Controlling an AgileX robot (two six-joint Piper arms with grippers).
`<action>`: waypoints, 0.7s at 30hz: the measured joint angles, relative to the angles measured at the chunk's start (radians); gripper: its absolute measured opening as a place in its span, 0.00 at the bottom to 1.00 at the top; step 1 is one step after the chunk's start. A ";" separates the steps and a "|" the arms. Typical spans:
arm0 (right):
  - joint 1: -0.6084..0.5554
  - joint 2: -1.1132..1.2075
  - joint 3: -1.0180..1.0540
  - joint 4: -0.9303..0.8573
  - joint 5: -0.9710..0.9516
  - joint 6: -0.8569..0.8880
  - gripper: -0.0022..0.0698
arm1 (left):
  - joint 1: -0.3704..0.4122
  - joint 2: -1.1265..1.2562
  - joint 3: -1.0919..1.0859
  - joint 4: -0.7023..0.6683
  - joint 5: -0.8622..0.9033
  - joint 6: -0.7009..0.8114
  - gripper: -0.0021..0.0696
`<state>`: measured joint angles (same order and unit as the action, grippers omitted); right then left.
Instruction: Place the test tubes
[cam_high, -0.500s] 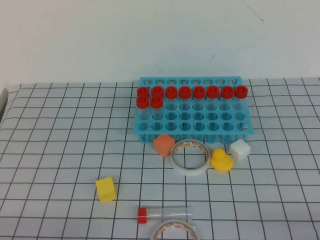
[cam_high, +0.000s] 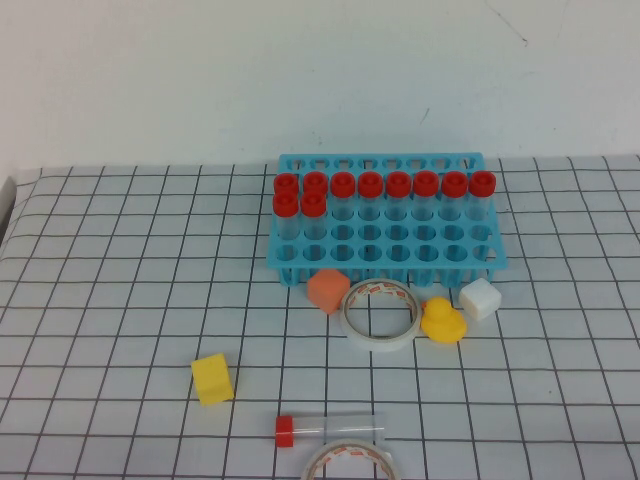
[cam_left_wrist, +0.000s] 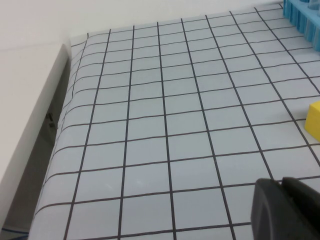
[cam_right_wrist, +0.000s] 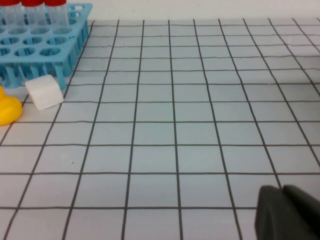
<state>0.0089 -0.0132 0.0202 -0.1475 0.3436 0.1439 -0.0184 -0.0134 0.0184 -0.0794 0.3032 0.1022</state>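
Lying near table (cam_high: 100, 300) front: capped tube (cam_high: 330, 428); tape (cam_high: 385, 292) print unreadable. L claw (cam_left_wrist: 282, 200), R claw (cam_right_wrist: 284, 200) closed, empty, low over table.

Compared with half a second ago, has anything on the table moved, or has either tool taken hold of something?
Nothing visibly changed. The loose test tube still lies near the front edge, and the blue rack still holds ten capped tubes. The left tool and the right tool stay shut and empty, each low over the table.
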 joint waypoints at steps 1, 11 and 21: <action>0.000 0.000 0.000 -0.003 0.000 -0.003 0.03 | 0.000 0.000 0.000 0.000 0.000 0.000 0.03; 0.000 0.000 0.000 -0.039 0.000 -0.010 0.03 | 0.000 0.000 0.000 0.000 0.000 0.000 0.03; 0.000 0.000 0.000 -0.033 0.000 -0.011 0.03 | 0.000 0.000 0.000 0.000 0.000 0.000 0.03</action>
<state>0.0089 -0.0132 0.0202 -0.1804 0.3436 0.1327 -0.0184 -0.0134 0.0184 -0.0794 0.3032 0.1022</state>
